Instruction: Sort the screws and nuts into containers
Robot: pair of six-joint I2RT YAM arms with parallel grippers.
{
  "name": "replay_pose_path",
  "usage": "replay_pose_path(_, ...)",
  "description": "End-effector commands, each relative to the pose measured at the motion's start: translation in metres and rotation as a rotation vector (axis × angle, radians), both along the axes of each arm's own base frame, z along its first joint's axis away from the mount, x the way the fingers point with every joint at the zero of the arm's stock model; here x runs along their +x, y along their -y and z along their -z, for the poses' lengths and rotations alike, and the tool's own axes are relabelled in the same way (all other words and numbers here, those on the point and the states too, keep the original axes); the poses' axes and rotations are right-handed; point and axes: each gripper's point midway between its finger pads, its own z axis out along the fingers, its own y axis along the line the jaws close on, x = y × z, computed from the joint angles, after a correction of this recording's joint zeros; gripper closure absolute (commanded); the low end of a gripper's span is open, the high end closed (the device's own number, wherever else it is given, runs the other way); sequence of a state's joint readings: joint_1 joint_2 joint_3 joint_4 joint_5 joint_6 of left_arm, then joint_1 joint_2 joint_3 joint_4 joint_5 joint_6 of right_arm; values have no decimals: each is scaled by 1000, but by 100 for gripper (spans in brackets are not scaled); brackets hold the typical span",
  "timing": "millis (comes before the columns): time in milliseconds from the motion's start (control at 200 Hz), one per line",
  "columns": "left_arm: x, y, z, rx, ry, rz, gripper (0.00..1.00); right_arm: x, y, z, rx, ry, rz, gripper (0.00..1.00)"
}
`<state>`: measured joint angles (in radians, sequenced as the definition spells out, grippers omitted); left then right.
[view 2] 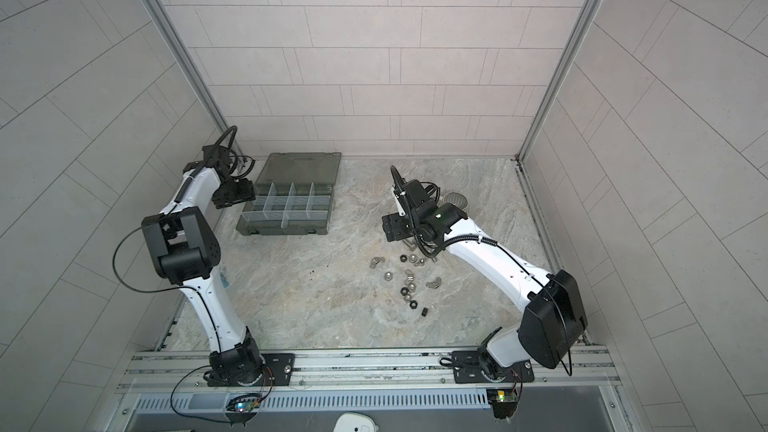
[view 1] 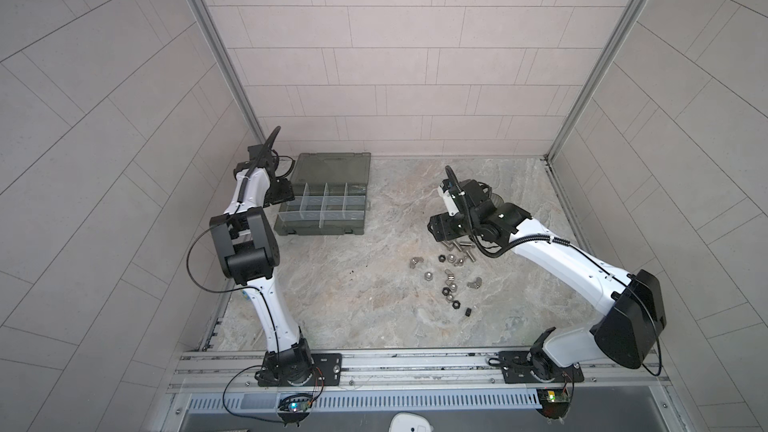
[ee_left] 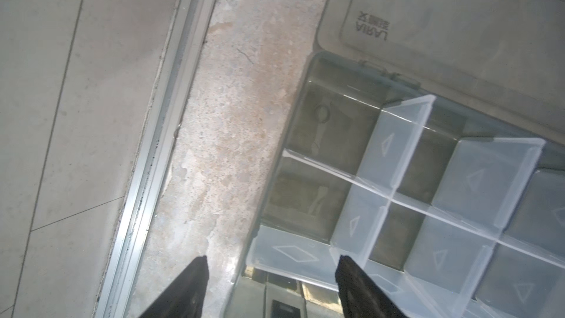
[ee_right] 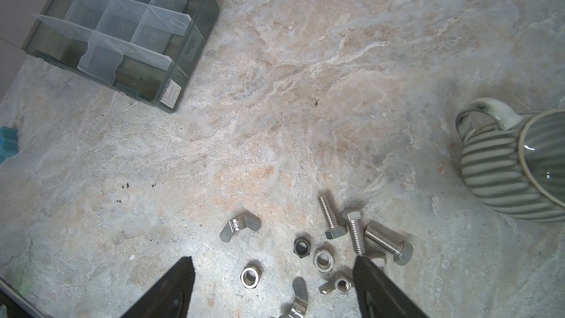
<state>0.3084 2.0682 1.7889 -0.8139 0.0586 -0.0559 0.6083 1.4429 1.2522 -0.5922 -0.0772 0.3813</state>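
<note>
Two grippers show, both with jaws spread and nothing between them. The right gripper [ee_right: 272, 260] hangs low over the table [ee_right: 275, 102], directly above the loose hardware; in both top views it [view 1: 440, 228] is right of centre.

Closest to it are the screws [ee_right: 354, 230], lying flat on their sides in a tight bunch beside one finger [ee_right: 379, 286]. Three show whole. Two lie nearly parallel but head to tail. One has its hex head toward the gripper and its threaded end pointing away; its neighbour lies the reverse way, and the first head touches the neighbour's shank. The third lies slanted, with its threaded end aimed at that neighbour and its head away from the bunch. What may be a fourth hex head peeks out by the fingertip, but most of it is hidden.

The nuts [ee_right: 323, 260] lie just beside the screws, under and between the fingers: hex nuts lying flat with their holes facing up, and wing nuts on their sides. In a top view the scatter [view 1: 446, 280] trails from the gripper toward the near edge. A striped mug [ee_right: 501, 172] stands upright near the screws.

Well apart, across the table, the left gripper [ee_left: 272, 258] hovers at the left end of the organizer case [view 1: 320, 229]. One finger is over bare table and the other over the case's compartments. The containers [ee_left: 305, 197] sit in rows between clear dividers, and the lid [view 1: 332, 168] lies open toward the back wall.
</note>
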Motion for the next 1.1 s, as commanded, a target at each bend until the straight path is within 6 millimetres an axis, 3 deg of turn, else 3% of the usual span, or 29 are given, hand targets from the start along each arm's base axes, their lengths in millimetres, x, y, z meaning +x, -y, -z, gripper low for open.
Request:
replay_pose_path(0, -10, 0, 24, -46, -65, 11, 33, 0, 3, 5, -39, -10, -5, 17)
replay_pose_path(495, -12, 2, 60, -64, -151, 65, 42, 5, 11, 19, -61, -71, -13, 17)
replay_pose_path(781, -11, 20, 69, -171, -171, 83, 70, 7, 25, 20, -48, -83, 16, 17)
replay_pose_path(986, -13, 38, 69, -232, -172, 110, 85, 6, 29, 25, -53, -99, 16, 17)
replay_pose_path(1096, -10, 51, 64, -240, -163, 141, 88, 6, 29, 27, -52, -104, 13, 17)
